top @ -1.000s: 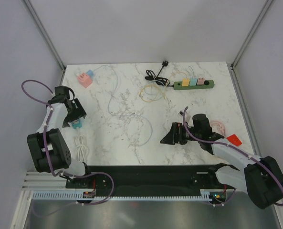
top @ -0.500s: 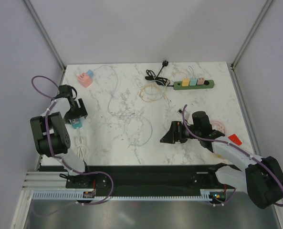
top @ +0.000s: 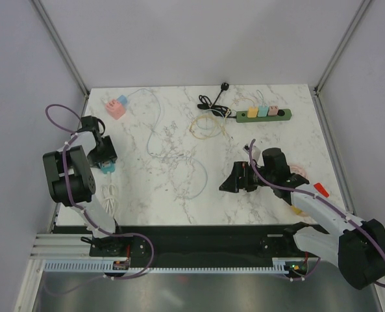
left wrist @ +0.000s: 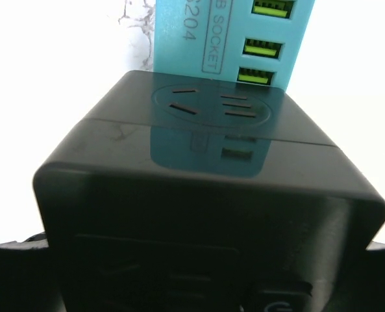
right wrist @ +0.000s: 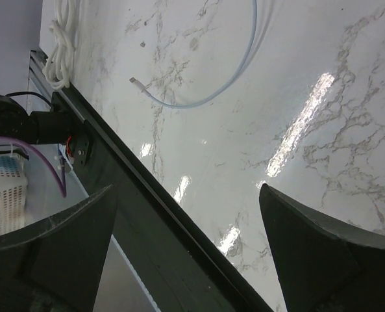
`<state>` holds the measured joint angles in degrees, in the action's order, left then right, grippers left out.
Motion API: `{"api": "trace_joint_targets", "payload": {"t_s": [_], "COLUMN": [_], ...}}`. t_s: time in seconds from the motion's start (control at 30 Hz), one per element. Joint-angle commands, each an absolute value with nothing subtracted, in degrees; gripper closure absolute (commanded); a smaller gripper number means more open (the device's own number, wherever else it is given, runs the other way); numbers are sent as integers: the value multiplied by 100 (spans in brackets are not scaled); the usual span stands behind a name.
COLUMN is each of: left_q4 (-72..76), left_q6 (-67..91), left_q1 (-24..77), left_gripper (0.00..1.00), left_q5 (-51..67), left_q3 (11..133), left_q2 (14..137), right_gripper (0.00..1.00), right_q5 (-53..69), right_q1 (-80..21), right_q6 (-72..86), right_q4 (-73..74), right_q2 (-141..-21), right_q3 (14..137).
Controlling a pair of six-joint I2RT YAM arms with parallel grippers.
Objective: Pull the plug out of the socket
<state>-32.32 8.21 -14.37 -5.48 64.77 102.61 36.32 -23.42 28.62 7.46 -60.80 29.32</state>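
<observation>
left arm's elbow point(top: 67, 182) swung forward toward left gripper point(top: 104, 158) at teal socket point(top: 108, 168), right gripper point(top: 228, 184) nudged slightly forward

A white marble-patterned tabletop point(top: 296, 140) is boxed in by plain pale lilac-grey wall panels point(top: 198, 39) behind it and at both sides, joined by aluminium corner posts point(top: 59, 45). Along its near edge runs a black rail point(top: 205, 237), then a white slotted tray point(top: 198, 266) and a brushed metal sheet point(top: 205, 292).

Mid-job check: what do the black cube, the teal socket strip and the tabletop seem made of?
The black cube: moulded plastic, semi-gloss; its top mirrors the teal body. The teal socket strip: likely matte plastic, with printed lettering and green ports. The tabletop: marble-patterned and polished, with glare streaks; stone or laminate is unclear.
</observation>
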Motion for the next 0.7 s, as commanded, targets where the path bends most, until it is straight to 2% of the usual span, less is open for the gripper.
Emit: {"api": "trace_joint_targets", "payload": {"t_s": [0.0,0.23,0.27,0.37,0.67], "left_q4": [-3014,-3392,-3410,-3393,-3164], "left_q6": [1089,1773,1923,2565,3787], "left_q1": [-1214,-133,-62,351,1432], "left_gripper": [64,65,69,71,68], "left_q5": [-70,-298,-360,-247,-62], "left_q3": [6434,5960,5863,5363,4044], "left_q2": [10152,9581,9493,9097,7710], "right_gripper": [2,2,2,2,2], "right_q5": [3394,3050,3067,3181,3182], "right_q1": [-2364,-2364,-2364,-2364,-2391], "right_q6": [2699,2698,2777,2900,2997], "right_q4": [756,616,511,378,255], "right_q2": [-6073,-6512,-6556,-6653,-6820], "right_q3": [3173,3234,3226,3191,3199]}}
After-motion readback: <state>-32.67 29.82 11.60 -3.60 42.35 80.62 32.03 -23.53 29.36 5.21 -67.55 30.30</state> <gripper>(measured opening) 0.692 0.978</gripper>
